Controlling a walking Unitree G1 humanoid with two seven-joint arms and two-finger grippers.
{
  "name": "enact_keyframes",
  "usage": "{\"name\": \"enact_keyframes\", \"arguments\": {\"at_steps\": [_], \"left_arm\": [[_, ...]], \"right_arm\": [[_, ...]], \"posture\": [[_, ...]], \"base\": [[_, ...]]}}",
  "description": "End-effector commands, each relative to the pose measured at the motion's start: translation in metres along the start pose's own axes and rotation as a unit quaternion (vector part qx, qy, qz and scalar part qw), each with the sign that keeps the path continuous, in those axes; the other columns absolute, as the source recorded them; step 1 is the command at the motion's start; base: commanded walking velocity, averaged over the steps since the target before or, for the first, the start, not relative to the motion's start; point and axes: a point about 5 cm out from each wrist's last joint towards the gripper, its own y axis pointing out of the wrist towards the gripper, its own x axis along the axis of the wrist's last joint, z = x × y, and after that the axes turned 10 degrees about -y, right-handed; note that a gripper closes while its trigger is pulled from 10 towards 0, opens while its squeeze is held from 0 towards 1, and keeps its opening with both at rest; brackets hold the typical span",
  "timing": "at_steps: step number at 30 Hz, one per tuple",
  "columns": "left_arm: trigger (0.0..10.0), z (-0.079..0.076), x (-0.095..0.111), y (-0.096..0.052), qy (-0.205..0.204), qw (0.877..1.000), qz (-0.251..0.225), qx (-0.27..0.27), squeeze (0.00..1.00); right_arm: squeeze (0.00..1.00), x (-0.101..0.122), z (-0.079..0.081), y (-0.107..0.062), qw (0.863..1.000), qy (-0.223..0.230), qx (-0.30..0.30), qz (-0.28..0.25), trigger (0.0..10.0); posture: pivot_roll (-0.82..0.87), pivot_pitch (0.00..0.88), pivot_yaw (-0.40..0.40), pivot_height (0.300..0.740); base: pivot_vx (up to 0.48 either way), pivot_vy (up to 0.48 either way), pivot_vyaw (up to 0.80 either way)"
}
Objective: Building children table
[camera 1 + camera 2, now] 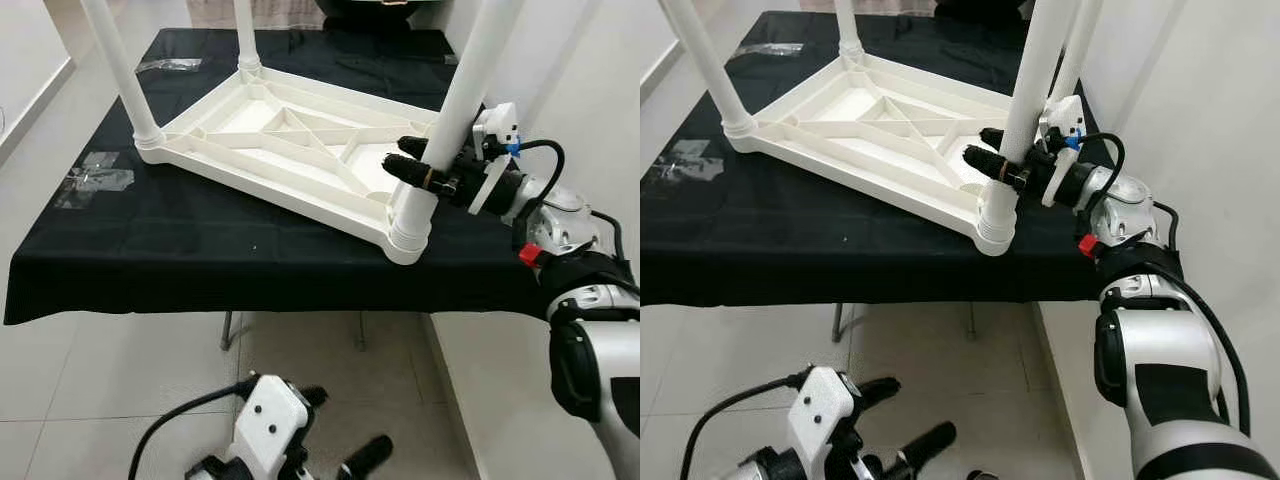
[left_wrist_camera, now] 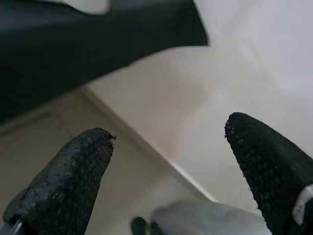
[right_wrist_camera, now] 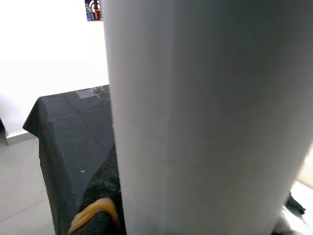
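A white plastic children's table [image 1: 290, 140] lies upside down on a black-clothed table [image 1: 150, 240]. White legs stand up from its corners: one at the left [image 1: 120, 60], one at the back [image 1: 245, 35], and one at the near right [image 1: 465, 80] seated in its socket [image 1: 410, 225]. My right gripper [image 1: 398, 156] reaches in from the right, low on the near right leg, with a black finger on each side, shut on it. The right wrist view shows that leg [image 3: 195, 117] up close. My left gripper [image 1: 340, 430] is in front of the table's near edge, open with nothing in it.
Clear tape patches [image 1: 95, 180] stick to the cloth at the left. A white wall [image 1: 570, 80] runs close along the table's right side. Tiled floor [image 1: 100, 380] lies in front, and the table's metal frame [image 1: 228, 330] shows under the cloth.
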Motion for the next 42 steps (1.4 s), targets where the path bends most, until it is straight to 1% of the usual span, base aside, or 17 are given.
{"name": "enact_keyframes", "arguments": {"at_steps": [1, 3, 4, 5, 7, 12, 14, 18, 20, 23, 26, 30, 32, 37, 38, 40, 42], "left_arm": [[10.0, 0.006, 0.002, 0.001, 0.013, 0.999, -0.013, 0.027, 0.0], [10.0, 0.017, 0.012, 0.005, 0.049, 0.996, -0.038, 0.068, 0.0], [10.0, 0.022, 0.017, 0.007, 0.063, 0.993, -0.051, 0.087, 0.0], [10.0, 0.022, 0.017, 0.007, 0.063, 0.993, -0.051, 0.087, 0.0], [10.0, 0.034, 0.026, 0.01, 0.082, 0.987, -0.072, 0.119, 0.0], [10.0, 0.043, 0.032, 0.012, 0.097, 0.982, -0.082, 0.139, 0.0], [10.0, 0.045, 0.032, 0.012, 0.101, 0.981, -0.082, 0.142, 0.0], [10.0, 0.044, 0.032, 0.013, 0.101, 0.982, -0.082, 0.14, 0.0], [10.0, 0.043, 0.031, 0.015, 0.102, 0.982, -0.083, 0.135, 0.0], [10.0, 0.043, 0.031, 0.016, 0.104, 0.982, -0.084, 0.136, 0.0], [10.0, 0.045, 0.032, 0.017, 0.11, 0.981, -0.086, 0.136, 0.0], [10.0, 0.048, 0.034, 0.018, 0.112, 0.98, -0.089, 0.14, 0.0], [10.0, 0.052, 0.035, 0.019, 0.116, 0.979, -0.092, 0.143, 0.0], [10.0, 0.053, 0.036, 0.02, 0.117, 0.978, -0.093, 0.144, 0.0], [10.0, 0.053, 0.036, 0.02, 0.119, 0.978, -0.093, 0.145, 0.0], [10.0, 0.053, 0.035, 0.02, 0.119, 0.978, -0.093, 0.146, 0.0], [10.0, 0.052, 0.034, 0.02, 0.12, 0.977, -0.094, 0.146, 0.0]], "right_arm": [[0.0, -0.012, 0.01, 0.004, 1.0, 0.021, 0.019, 0.008, 0.0], [0.0, -0.015, 0.012, 0.006, 1.0, 0.014, 0.014, 0.018, 0.0], [0.0, -0.017, 0.012, 0.007, 1.0, 0.02, 0.006, 0.019, 0.0], [0.0, -0.017, 0.012, 0.007, 1.0, 0.02, 0.006, 0.019, 0.0], [0.0, -0.021, 0.013, 0.007, 0.999, 0.037, -0.014, 0.02, 0.0], [0.0, -0.029, 0.013, 0.006, 0.997, 0.044, -0.049, 0.032, 0.0], [0.0, -0.034, 0.014, 0.006, 0.996, 0.046, -0.072, 0.041, 0.0], [0.0, -0.036, 0.014, 0.005, 0.995, 0.046, -0.083, 0.043, 0.0], [0.0, -0.039, 0.014, 0.003, 0.992, 0.045, -0.112, 0.041, 0.0], [0.0, -0.04, 0.014, 0.002, 0.991, 0.044, -0.12, 0.04, 0.0], [0.0, -0.044, 0.015, 0.002, 0.987, 0.03, -0.147, 0.054, 0.0], [0.0, -0.047, 0.019, 0.006, 0.985, 0.016, -0.157, 0.07, 0.0], [0.0, -0.051, 0.026, 0.015, 0.984, 0.002, -0.153, 0.093, 0.0], [0.0, -0.053, 0.031, 0.021, 0.984, -0.004, -0.143, 0.105, 0.0], [0.0, -0.056, 0.035, 0.027, 0.983, -0.007, -0.136, 0.12, 0.0], [0.0, -0.061, 0.039, 0.035, 0.978, 0.007, -0.15, 0.144, 0.0], [0.0, -0.063, 0.038, 0.036, 0.972, 0.017, -0.177, 0.157, 0.0]], "posture": [[0.14, 0.242, -0.043, 0.74], [0.13, 0.239, -0.043, 0.74], [0.13, 0.239, -0.043, 0.74], [0.13, 0.239, -0.043, 0.74], [0.13, 0.234, -0.045, 0.74], [0.13, 0.231, -0.042, 0.74], [0.13, 0.23, -0.043, 0.74], [0.13, 0.23, -0.041, 0.74], [0.13, 0.228, -0.04, 0.74], [0.13, 0.228, -0.04, 0.74], [0.12, 0.225, -0.04, 0.74], [0.12, 0.226, -0.04, 0.74], [0.12, 0.225, -0.04, 0.74], [0.11, 0.225, -0.042, 0.74], [0.11, 0.226, -0.046, 0.74], [0.11, 0.227, -0.051, 0.74], [0.11, 0.23, -0.054, 0.74]], "base": [[0.0, 0.0, 0.0], [0.0, 0.0, 0.0], [0.0, 0.0, 0.0], [0.0, 0.0, 0.0], [0.0, 0.0, 0.0], [0.0, 0.0, 0.0], [0.0, 0.0, 0.0], [0.0, 0.0, 0.0], [0.0, 0.0, 0.0], [0.0, 0.0, 0.0], [0.0, 0.0, 0.0], [0.0, 0.0, 0.0], [0.0, 0.0, 0.0], [0.0, 0.0, 0.0], [0.0, 0.0, 0.0], [0.0, 0.0, 0.0], [0.0, 0.0, 0.0]]}}
